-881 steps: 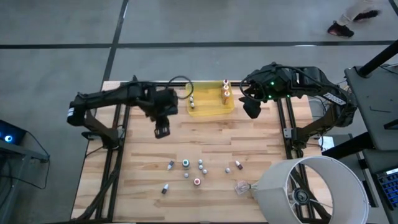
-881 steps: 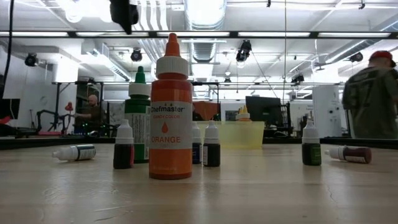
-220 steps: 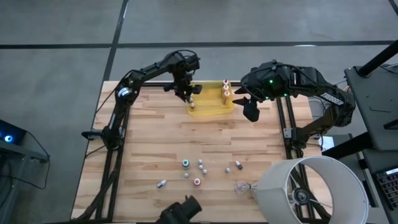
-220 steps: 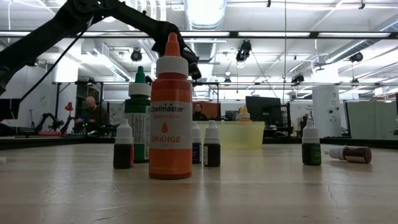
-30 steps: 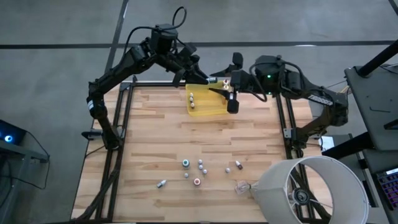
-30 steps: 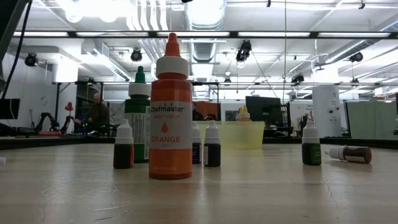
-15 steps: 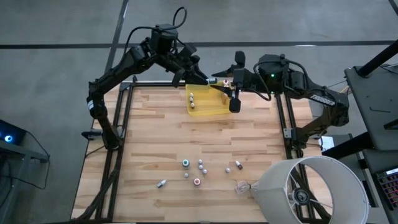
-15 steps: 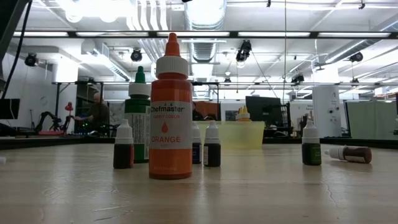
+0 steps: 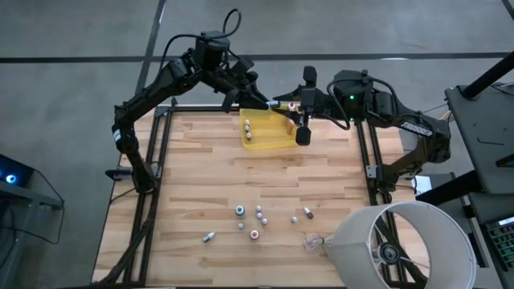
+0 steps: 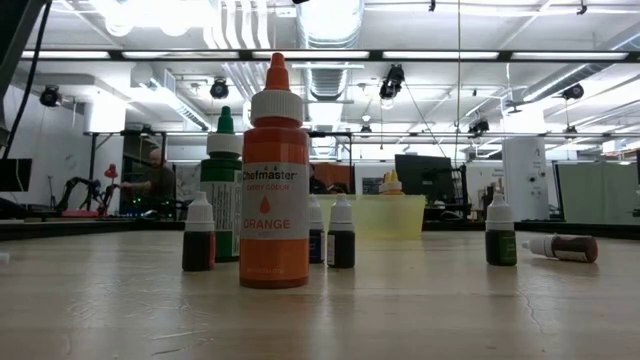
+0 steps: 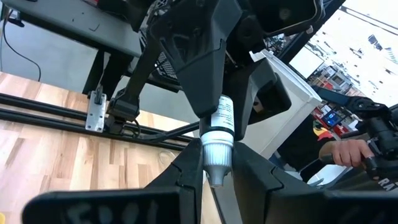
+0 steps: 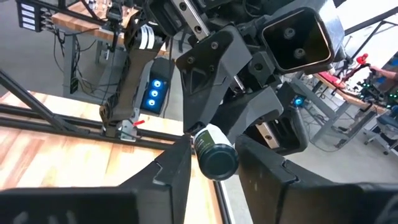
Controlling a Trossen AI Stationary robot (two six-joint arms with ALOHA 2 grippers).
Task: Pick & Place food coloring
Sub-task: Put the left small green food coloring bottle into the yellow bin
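**Handover in mid-air above the tray, seen properly only from the wrists**

From the high view I can hardly make out the bottle. It is a pale sliver between the left gripper and the right gripper, which meet nose to nose over the far edge of the yellow tray. I cannot read either grip from there.

The left wrist view settles one side. The left gripper pinches the bottle's white cap, and the label on the body is half covered by the other arm's dark finger.

The right wrist view shows the opposite end. The dark round base of the bottle sits in the right gripper, with a finger lying against each side of it.

The low view shows neither gripper nor the held bottle. A big orange bottle fills the foreground and partly hides the smaller bottles behind it. The tray is faint beyond them.

The loose bottles on the near half of the table are too small in the high view for me to tell the cap colours surely.
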